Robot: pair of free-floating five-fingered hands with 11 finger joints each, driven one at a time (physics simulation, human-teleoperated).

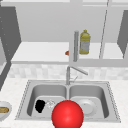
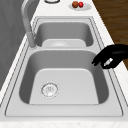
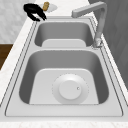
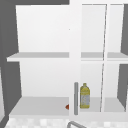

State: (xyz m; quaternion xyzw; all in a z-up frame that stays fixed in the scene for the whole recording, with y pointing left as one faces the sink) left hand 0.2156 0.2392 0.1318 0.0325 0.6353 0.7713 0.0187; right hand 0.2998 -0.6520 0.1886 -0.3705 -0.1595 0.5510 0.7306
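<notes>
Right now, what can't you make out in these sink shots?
- Front view: red ball covers the sink's front rim and part of the plate.
- Front view: bowl cut by left edge, contents blurred.
- Front, upper views: small red thing half behind the cabinet post.
- Bottle label: too small.
- Left hand: a dark blob; contact unclear.

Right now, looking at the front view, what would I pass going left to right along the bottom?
Bowl → left hand → drain → red ball → plate.
</notes>
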